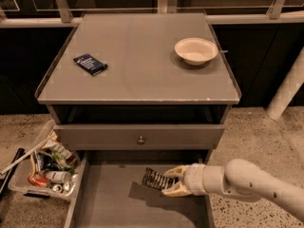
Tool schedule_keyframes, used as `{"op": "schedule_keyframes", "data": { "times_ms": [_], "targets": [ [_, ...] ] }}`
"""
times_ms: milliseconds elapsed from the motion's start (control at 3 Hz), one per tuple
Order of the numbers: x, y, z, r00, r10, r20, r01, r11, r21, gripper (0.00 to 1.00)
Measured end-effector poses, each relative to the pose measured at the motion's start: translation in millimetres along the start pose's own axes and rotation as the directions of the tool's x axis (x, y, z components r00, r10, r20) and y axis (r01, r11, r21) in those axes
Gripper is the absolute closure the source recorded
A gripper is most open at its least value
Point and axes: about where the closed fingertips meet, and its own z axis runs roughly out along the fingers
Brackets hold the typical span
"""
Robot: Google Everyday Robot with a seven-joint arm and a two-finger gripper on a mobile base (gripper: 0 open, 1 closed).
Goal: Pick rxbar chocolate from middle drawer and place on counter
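The rxbar chocolate (154,179), a small black bar with pale striped lettering, is held tilted a little above the floor of the open middle drawer (114,203) and casts a shadow on it. My gripper (167,181) comes in from the right on a white arm and is shut on the bar's right end. The grey counter (137,56) lies above, at the top of the cabinet.
A dark blue packet (90,64) lies on the counter's left side and a white bowl (195,50) on its right. A closed drawer front with a round knob (140,139) sits above the open drawer. A bin of trash (45,167) stands on the floor at the left.
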Motion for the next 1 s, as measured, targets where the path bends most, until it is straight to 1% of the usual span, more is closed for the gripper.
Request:
{"op": "schedule_keyframes", "data": {
  "times_ms": [333,667,1000],
  "targets": [
    [-43,-26,-40,0.993,-0.105,-0.049,0.107,0.9936,0.036,1.00],
    [-78,-51,-70,0.975,-0.186,-0.123,0.195,0.9790,0.061,1.00],
    [-98,-65,-90,0.965,-0.223,-0.135,0.234,0.9695,0.072,1.00]
  ]
}}
